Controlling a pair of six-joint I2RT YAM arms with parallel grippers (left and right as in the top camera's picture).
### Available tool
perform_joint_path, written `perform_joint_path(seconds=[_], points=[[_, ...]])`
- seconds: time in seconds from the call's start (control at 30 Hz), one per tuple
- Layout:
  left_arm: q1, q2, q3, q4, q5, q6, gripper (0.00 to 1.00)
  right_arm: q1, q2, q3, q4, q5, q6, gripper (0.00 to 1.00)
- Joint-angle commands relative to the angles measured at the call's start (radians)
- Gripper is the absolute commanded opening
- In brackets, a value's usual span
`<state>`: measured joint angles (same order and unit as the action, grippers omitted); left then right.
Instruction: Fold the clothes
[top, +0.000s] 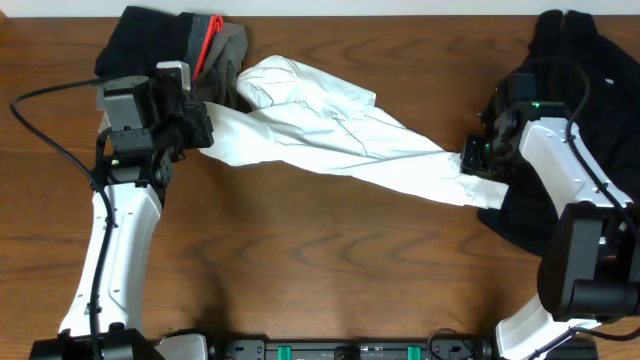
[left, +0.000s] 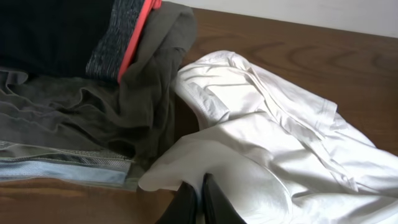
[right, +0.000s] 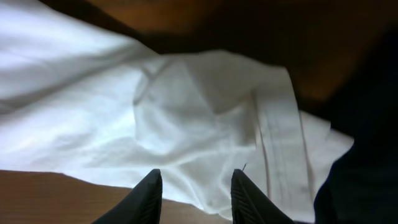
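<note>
The white T-shirt (top: 330, 135) lies bunched and stretched across the table from upper left to right; its print is hidden. My left gripper (top: 203, 128) is shut on the shirt's left edge, its fingers pinching white cloth in the left wrist view (left: 198, 186), where the shirt (left: 273, 137) spreads to the right. My right gripper (top: 472, 158) is at the shirt's right end. In the right wrist view its fingers (right: 196, 180) are open, with the white cloth (right: 186, 106) just beyond the tips and a hem running down on the right.
A stack of folded black, grey and olive garments (top: 170, 45) with a red strip sits at the back left, touching the shirt; it also shows in the left wrist view (left: 81, 74). A black garment pile (top: 580, 120) lies at the right, under my right arm.
</note>
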<state>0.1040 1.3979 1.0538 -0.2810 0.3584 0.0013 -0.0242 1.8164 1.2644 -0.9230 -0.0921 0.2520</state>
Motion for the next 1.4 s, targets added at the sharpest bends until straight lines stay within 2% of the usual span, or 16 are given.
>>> perform_joint_path(seconds=[0.0, 0.37, 0.57, 0.7, 0.83, 0.93, 1.03, 1.17, 1.37], points=[[0.006, 0.025, 0.003, 0.002, -0.013, 0.018, 0.06, 0.018, -0.011, -0.036, 0.008, 0.047, 0.070, 0.36], [0.006, 0.027, 0.003, 0.005, -0.013, 0.018, 0.06, 0.025, -0.011, -0.168, 0.191, 0.078, 0.115, 0.43], [0.006, 0.027, 0.003, 0.005, -0.013, 0.018, 0.06, 0.024, -0.010, -0.200, 0.284, 0.098, 0.114, 0.42], [0.006, 0.027, 0.003, 0.005, -0.013, 0.018, 0.06, 0.024, -0.010, -0.200, 0.337, 0.119, 0.109, 0.38], [0.006, 0.027, 0.003, 0.005, -0.013, 0.018, 0.06, 0.024, -0.010, -0.200, 0.378, 0.118, 0.110, 0.27], [0.006, 0.027, 0.003, 0.005, -0.013, 0.018, 0.06, 0.024, -0.010, -0.200, 0.382, 0.119, 0.110, 0.17], [0.006, 0.027, 0.003, 0.005, -0.013, 0.026, 0.06, 0.024, -0.010, -0.200, 0.381, 0.119, 0.110, 0.01], [0.006, 0.027, 0.003, 0.006, -0.013, 0.038, 0.06, 0.024, -0.013, -0.182, 0.376, 0.122, 0.106, 0.01], [0.020, -0.001, 0.061, -0.013, -0.013, 0.050, 0.06, 0.002, -0.118, -0.034, 0.216, 0.121, 0.084, 0.01]])
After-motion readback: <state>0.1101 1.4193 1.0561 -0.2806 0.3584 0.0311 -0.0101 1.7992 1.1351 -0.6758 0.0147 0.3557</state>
